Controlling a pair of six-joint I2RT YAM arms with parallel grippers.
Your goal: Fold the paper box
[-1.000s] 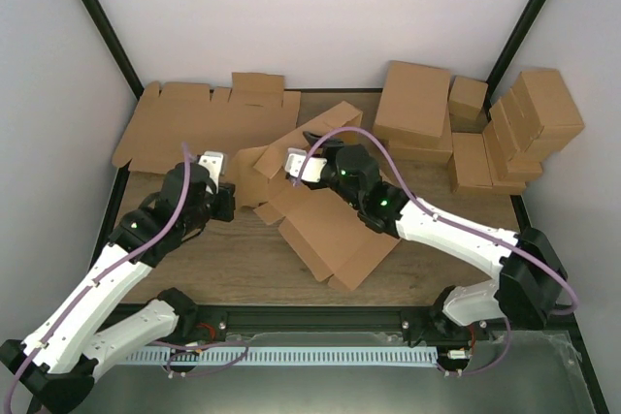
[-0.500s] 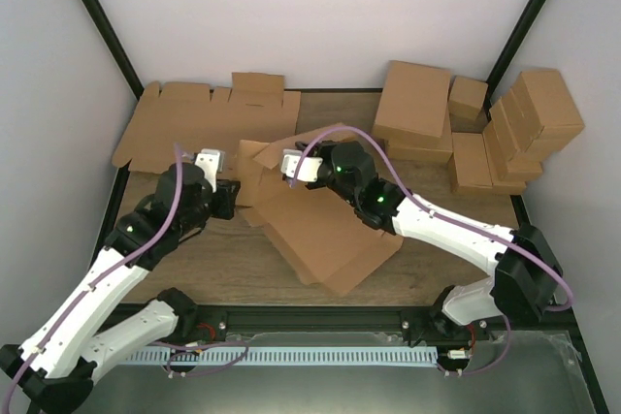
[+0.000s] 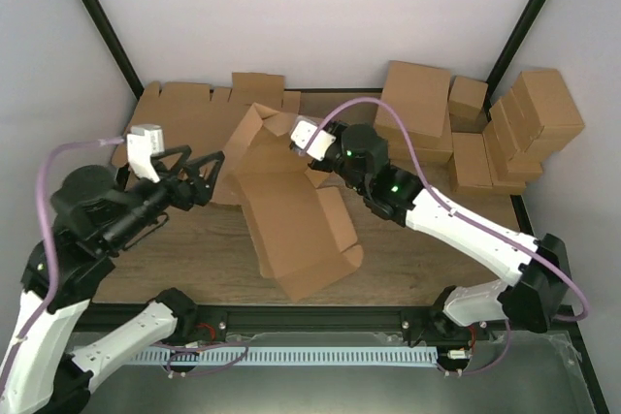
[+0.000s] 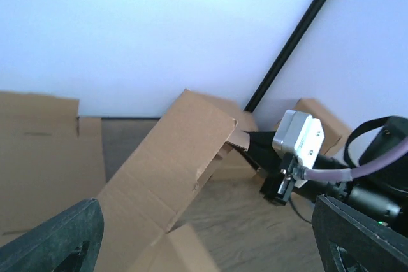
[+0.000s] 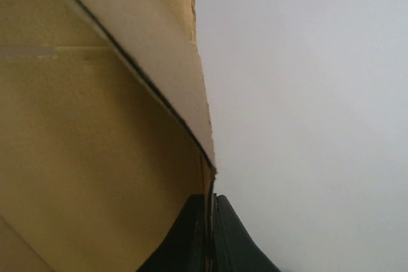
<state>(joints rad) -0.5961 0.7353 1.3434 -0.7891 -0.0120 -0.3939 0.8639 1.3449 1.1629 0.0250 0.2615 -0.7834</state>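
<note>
White walls (image 3: 320, 7) on three sides, dark frame posts in the corners, and a wooden surface (image 3: 184, 249) below. Flat blanks (image 3: 184, 118) lie at the back left. Closed boxes (image 3: 422, 104) are piled at the back right. Only the boxes are well apart from the work.

Paper box (image 3: 291, 210) sits mid-surface, half formed. Its near end rests on the wood, its far end is tipped up, and one long wall panel is raised.

Right fingers (image 5: 191, 240) are pressed together on a thin cardboard edge at the box's raised far corner. It is a pinch on a single flap, and seemingly what holds that end aloft and the panel upright.

Left fingers (image 4: 57, 240) are spread wide with nothing between them. They sit just beside the box's left wall and point at it, not touching as far as the overhead view shows.

Judgement: the right arm anchors, and the left is free to press a side flap inward along its crease. Risk: a one-edge pinch may let the blank twist.
</note>
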